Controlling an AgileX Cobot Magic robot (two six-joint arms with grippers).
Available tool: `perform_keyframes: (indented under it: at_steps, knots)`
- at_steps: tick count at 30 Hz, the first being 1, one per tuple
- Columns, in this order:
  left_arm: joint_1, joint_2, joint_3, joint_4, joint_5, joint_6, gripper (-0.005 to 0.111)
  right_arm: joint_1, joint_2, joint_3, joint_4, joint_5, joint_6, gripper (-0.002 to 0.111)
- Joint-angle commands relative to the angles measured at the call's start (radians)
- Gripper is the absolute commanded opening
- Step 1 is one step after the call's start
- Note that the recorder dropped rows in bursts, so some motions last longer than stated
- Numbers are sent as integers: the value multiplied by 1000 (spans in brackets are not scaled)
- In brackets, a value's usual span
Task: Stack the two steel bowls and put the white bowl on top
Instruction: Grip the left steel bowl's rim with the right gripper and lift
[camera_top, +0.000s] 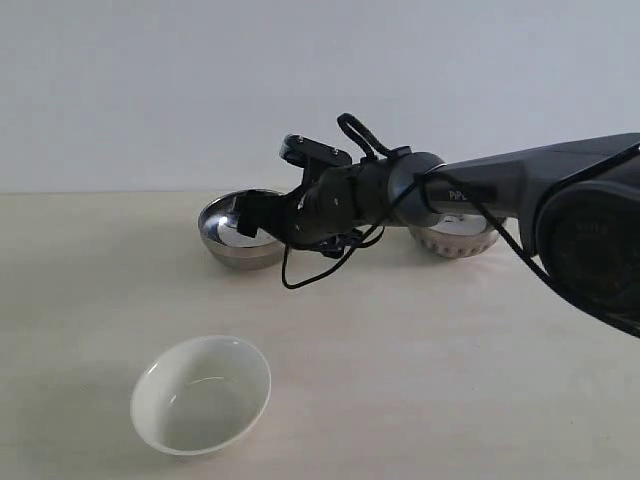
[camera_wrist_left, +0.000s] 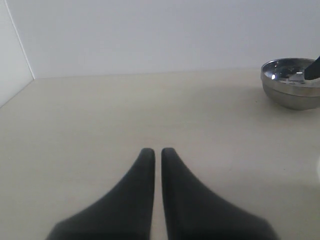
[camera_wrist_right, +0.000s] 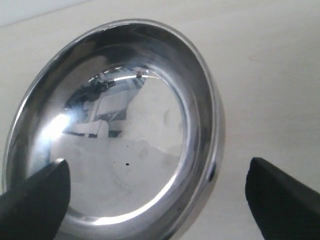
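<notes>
The right hand (camera_wrist_right: 157, 170), jaws wide apart, brackets the far-left steel bowl (camera_top: 228, 250) at its rim. The metal looks light, stiff and slippery, probably best pinched across the wall. The left hand (camera_wrist_left: 157, 155) is pressed together.

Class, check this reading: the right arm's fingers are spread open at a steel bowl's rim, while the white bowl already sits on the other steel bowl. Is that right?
No. The white bowl stands alone on the table, apart from the smooth steel bowl and the dimpled steel bowl, as the exterior view shows. The rest holds.
</notes>
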Motion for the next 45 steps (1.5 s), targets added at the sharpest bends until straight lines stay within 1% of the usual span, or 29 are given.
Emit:
perform_keyframes:
  at_steps: [1, 3, 5, 11, 18, 21, 22, 29, 35, 45]
  knots:
    - [1, -3, 3, -3, 0, -11, 4, 0, -1, -7, 2, -15, 2, 85]
    - [1, -3, 3, -3, 0, -11, 4, 0, -1, -7, 2, -15, 2, 84]
    - [1, -3, 3, -3, 0, -11, 4, 0, -1, -7, 2, -18, 4, 78]
    - [1, -3, 3, -3, 0, -11, 4, 0, -1, -7, 2, -47, 4, 46]
    - [1, -3, 3, -3, 0, -11, 4, 0, -1, -7, 2, -54, -5, 17]
    - [1, -3, 3, -3, 0, -11, 4, 0, -1, -7, 2, -56, -41, 2]
    - [1, -3, 3, -3, 0, -11, 4, 0, -1, -7, 2, -56, -48, 0]
    - [1, -3, 3, -3, 0, -11, 4, 0, -8, -7, 2, -46, -51, 0]
    - [1, -3, 3, -3, 0, -11, 4, -6, -68, -7, -1, -13, -85, 0]
    - [1, -3, 3, -3, 0, -11, 4, -56, -187, -3, -1, 205, -164, 0]
